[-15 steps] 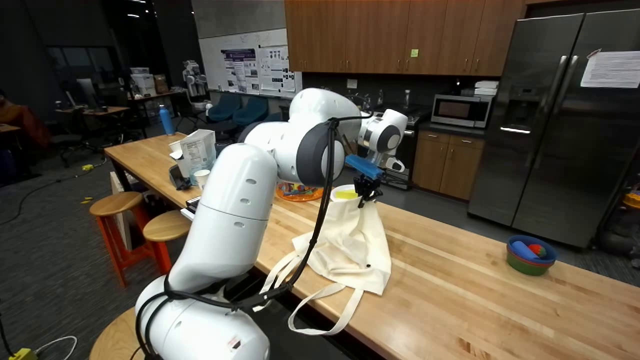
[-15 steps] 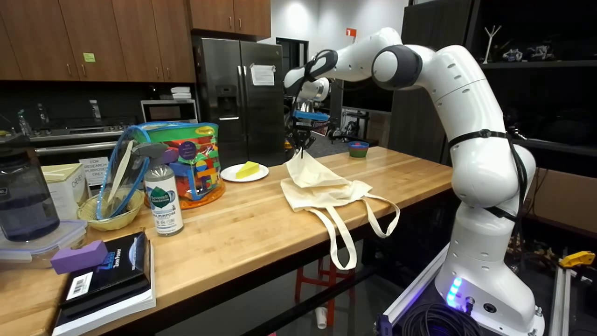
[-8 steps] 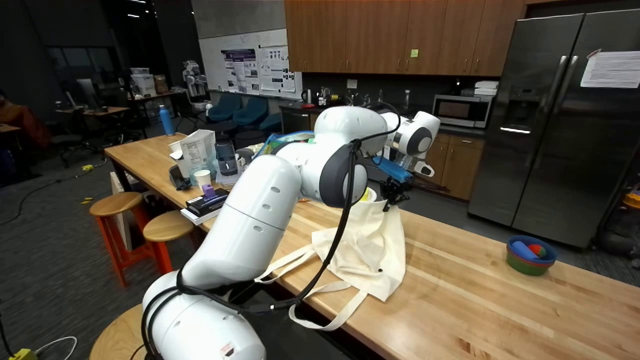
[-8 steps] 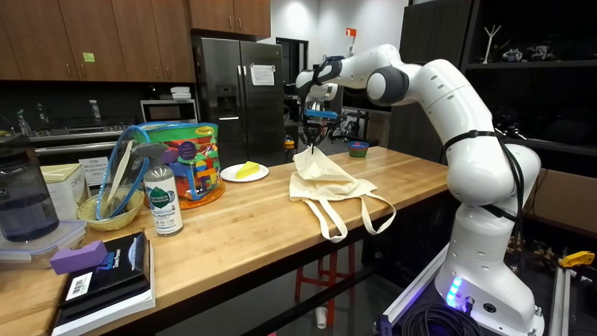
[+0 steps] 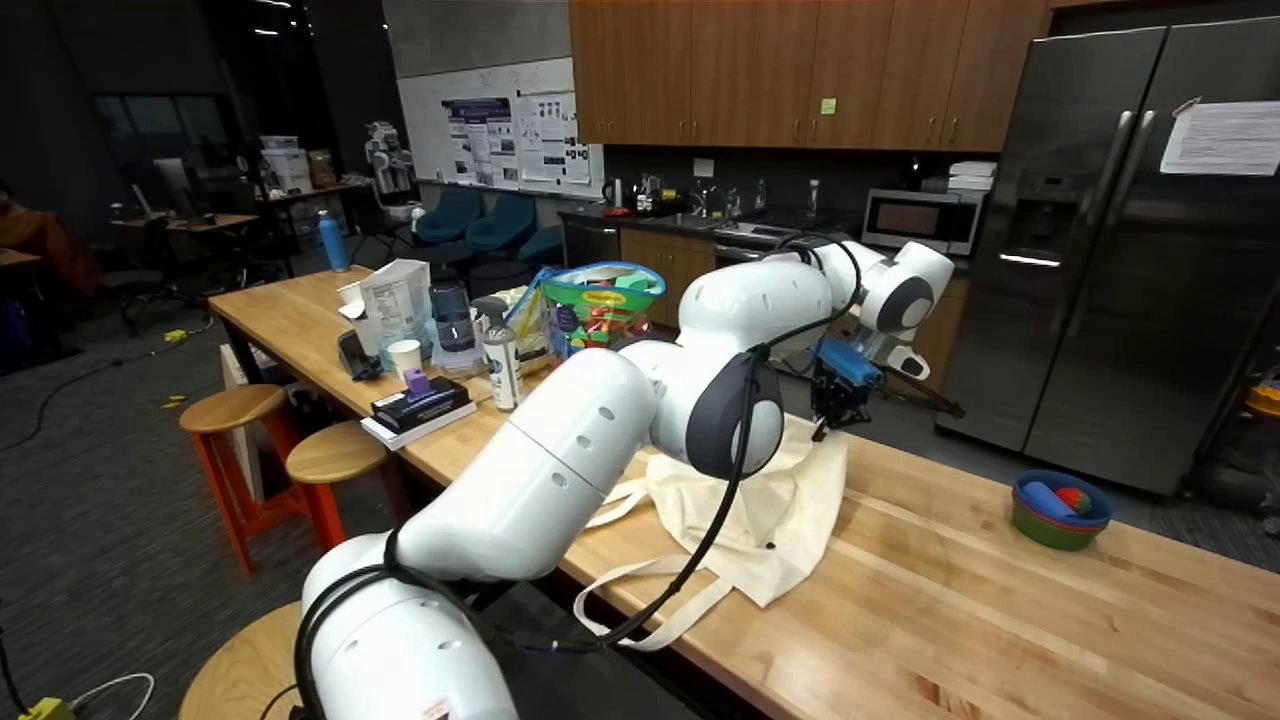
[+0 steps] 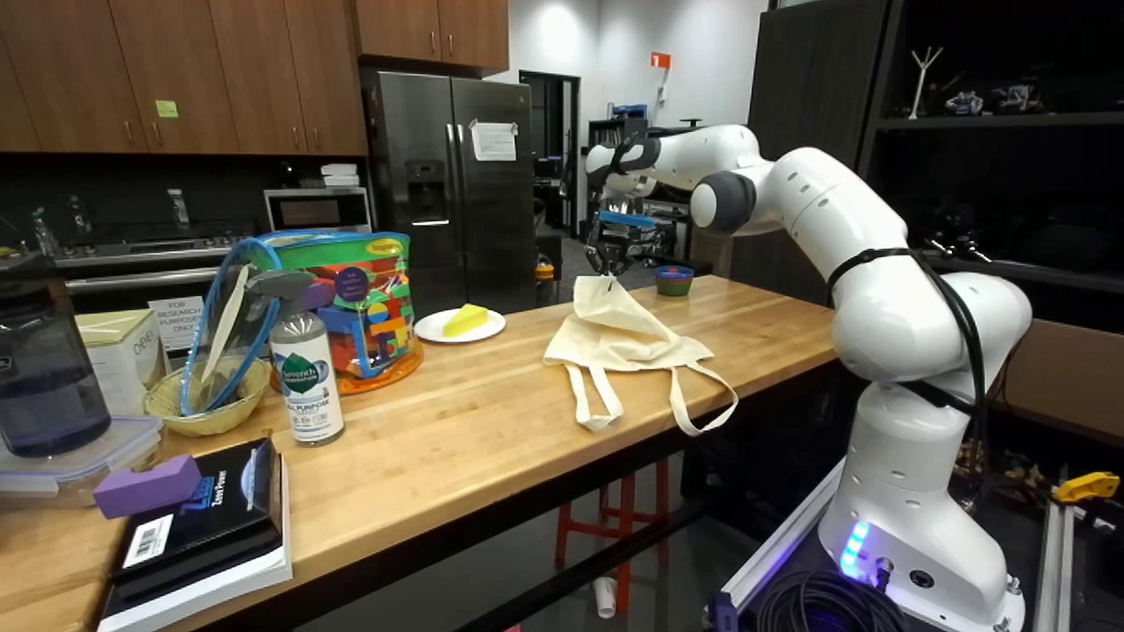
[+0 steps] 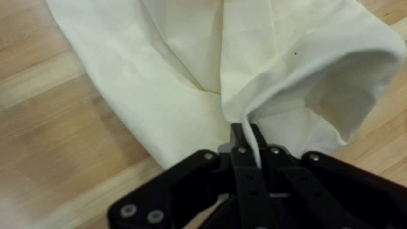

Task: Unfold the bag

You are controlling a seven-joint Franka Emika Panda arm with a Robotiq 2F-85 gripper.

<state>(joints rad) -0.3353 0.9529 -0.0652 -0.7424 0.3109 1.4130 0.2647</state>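
While clamping bag [image 6: 615,342] cloth tight in gripper [image 7: 246,128] above table [image 6: 457,404], now drags it farther onto table, w/ less strap [image 5: 697,609] over edge; prob. evens folds, but likely needs more spreading.

In an exterior view, my arm [image 5: 555,460] hides part of the bag [image 5: 780,518]. Well left of the bag in an exterior view, the edge crops a jug [image 6: 48,377]. My wrist view crops the bag, and I can't be sure what the tiny speck [image 7: 295,53] on it is.
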